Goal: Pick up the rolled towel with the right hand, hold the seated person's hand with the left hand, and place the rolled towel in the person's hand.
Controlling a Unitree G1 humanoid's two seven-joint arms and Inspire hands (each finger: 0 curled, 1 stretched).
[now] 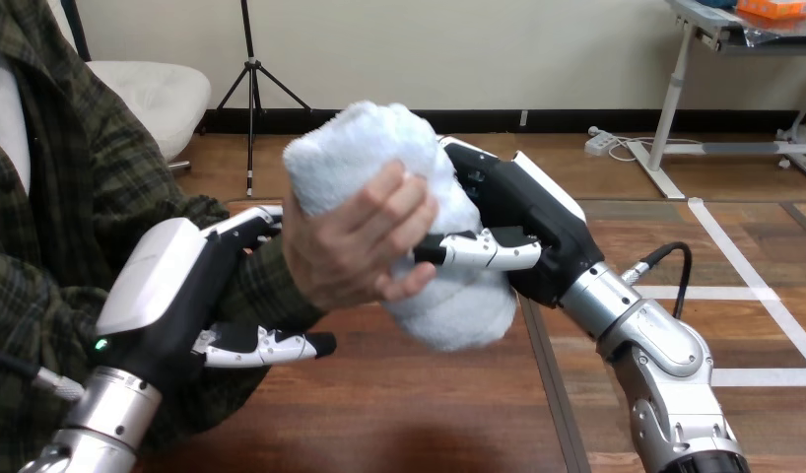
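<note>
Wooden table (pixel 429 414) lies under the handover, which takes place above it. The rolled towel (pixel 419 177) stands nearly upright in mid-air, shared by two grips. The person's hand (pixel 350 251) wraps its fingers round the towel's near side. My right hand (pixel 522 232) is closed on it from the far side, with the thumb laid across the front and its tip right against the person's fingers. My left hand (pixel 177 286) is open beside the person's forearm, thumb sticking out below the sleeve. I judge the risk lies in the release. If I open before the person's grip is firm, the towel drops to the table. If I pull away with the thumb not yet lifted, I could nip their fingers or drag the roll loose.
</note>
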